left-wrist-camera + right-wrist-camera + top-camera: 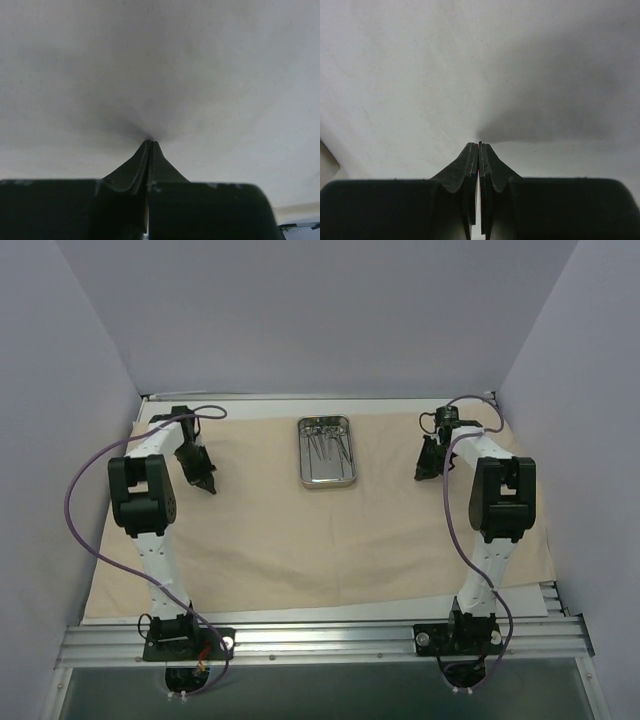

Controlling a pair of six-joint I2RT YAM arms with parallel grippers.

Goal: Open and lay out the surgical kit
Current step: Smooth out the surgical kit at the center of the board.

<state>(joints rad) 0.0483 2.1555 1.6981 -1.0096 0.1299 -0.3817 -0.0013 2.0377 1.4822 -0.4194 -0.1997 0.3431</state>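
The beige cloth wrap (300, 540) lies spread flat over the table. On its far middle sits the small steel tray (327, 451) with thin silver instruments inside. My left gripper (207, 483) points down at the cloth left of the tray. Its jaws are shut, and in the left wrist view their shadow falls on the flat cloth (160, 75) at their tips (150, 142). My right gripper (423, 471) points down at the cloth right of the tray. It is shut too, its tips (479, 144) on the cloth (420, 75), with its soft shadow running off to the right.
Grey enclosure walls (70, 390) stand on the left, right and far sides. An aluminium rail (320, 638) with both arm bases runs along the near edge. The cloth's right edge (545, 540) lies close to the right wall.
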